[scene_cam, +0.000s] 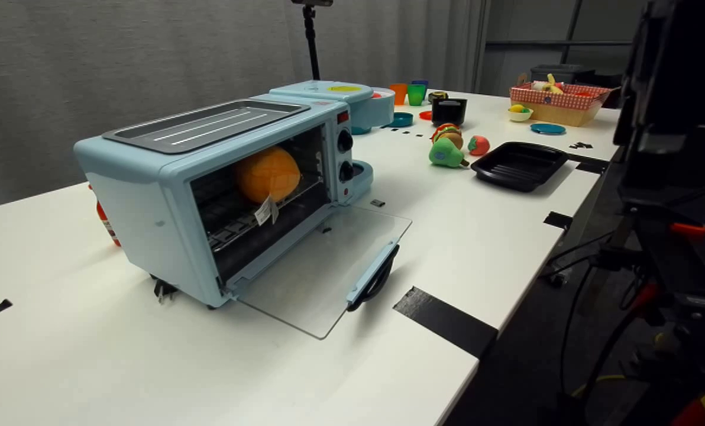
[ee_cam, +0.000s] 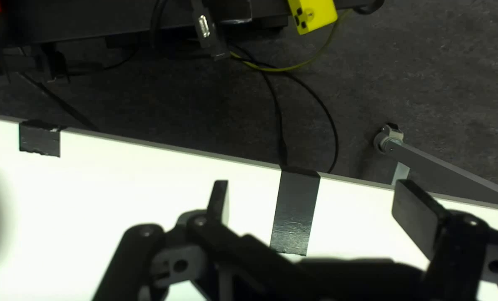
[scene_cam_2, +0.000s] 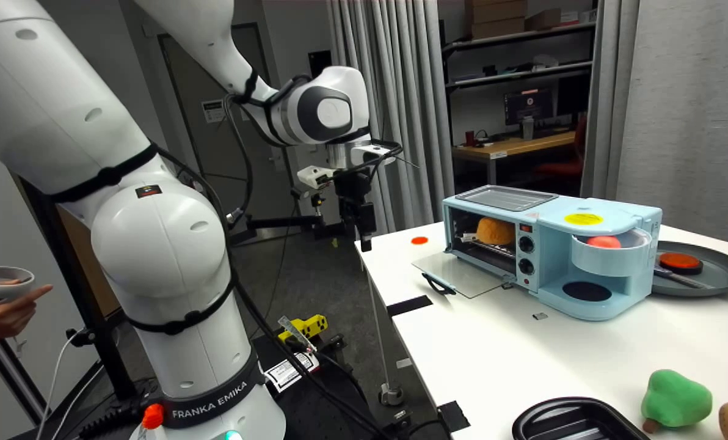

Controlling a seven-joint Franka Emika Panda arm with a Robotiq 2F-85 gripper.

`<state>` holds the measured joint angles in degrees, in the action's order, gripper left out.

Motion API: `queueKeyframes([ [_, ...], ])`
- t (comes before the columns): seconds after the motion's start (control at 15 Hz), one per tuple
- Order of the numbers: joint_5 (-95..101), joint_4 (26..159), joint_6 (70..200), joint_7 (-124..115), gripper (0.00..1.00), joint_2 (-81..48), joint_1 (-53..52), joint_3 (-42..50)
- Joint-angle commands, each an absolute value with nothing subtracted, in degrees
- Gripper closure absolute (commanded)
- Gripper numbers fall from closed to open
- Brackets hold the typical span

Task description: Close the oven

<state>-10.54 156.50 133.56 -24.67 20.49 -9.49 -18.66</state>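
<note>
In an exterior view the oven [scene_cam: 166, 177] stands near, at nine o'clock, the view facing along the table [scene_cam: 459, 242]; in an exterior view, past the arm [scene_cam_2: 156, 238], it lies farther off at three o'clock. Both share its front. The wrist view looks down, floor [ee_cam: 420, 67] at twelve o'clock

A robotics lab
In an exterior view, a Franka Emika arm [scene_cam_2: 162, 238] stands at 9 o'clock, a desk [scene_cam_2: 523, 145] and a monitor [scene_cam_2: 527, 106] at 2 o'clock.
</note>
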Motion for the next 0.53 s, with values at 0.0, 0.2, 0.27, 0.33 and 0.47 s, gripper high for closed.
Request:
queueKeyframes([
  [0.0,-4.1,153.2,137.5,-24.2,0.0,12.0,-7.9,-18.2],
  [0.2,1.4,150.3,139.5,-25.1,0.0,6.1,-7.2,-17.3],
  [0.27,2.8,149.3,139.8,-25.3,0.0,4.5,-7.2,-16.9],
  [0.33,4.3,148.0,140.0,-25.4,0.0,2.7,-7.3,-16.3],
  [0.47,6.3,145.3,140.5,-25.5,0.0,-0.6,-7.7,-15.0],
])
